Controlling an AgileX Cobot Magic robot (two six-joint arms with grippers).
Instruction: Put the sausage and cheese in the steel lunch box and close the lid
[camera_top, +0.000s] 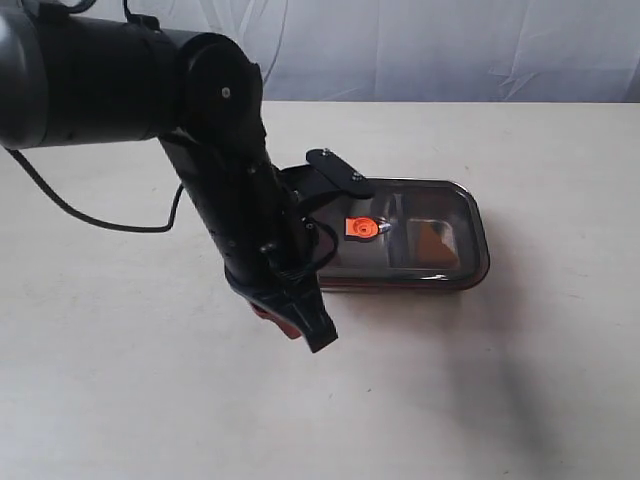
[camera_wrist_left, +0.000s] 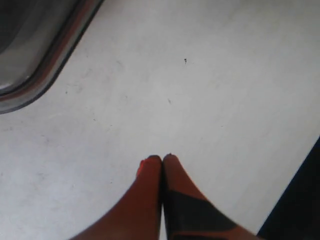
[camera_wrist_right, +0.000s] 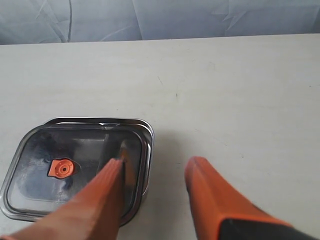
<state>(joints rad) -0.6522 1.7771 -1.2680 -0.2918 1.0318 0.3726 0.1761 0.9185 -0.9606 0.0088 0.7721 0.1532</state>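
**Exterior view:** The black left arm (camera_top: 215, 170) reaches down over the pale table (camera_top: 520, 400). The left gripper (camera_top: 312, 338) hangs just off a corner of the steel lunch box (camera_top: 400, 287), with its jaws pressed together on nothing. The lid (camera_top: 420, 215) lies flat on the box, with its orange valve (camera_top: 361, 228) off centre. An orange-brown shape, seemingly the cheese (camera_top: 437, 243), shows through the smoky plastic in the compartment at the end of the box away from the arm. The sausage cannot be made out beneath the lid.

**Left wrist view:** The two red fingertips (camera_wrist_left: 150, 167) of the left gripper meet over bare table, empty. A rounded corner of the lidded box, with its orange seal line showing, lies near them but apart from them.

**Right wrist view:** The right gripper (camera_wrist_right: 157, 161) is held high up, well away from the lunch box. Its orange fingers are partly open and nothing sits between them. One finger crosses in front of one short end of the box in the view, but does not touch it. The other finger shows against the table beside the box. The steel rim frames the dark lid all round, and the valve sits off centre.
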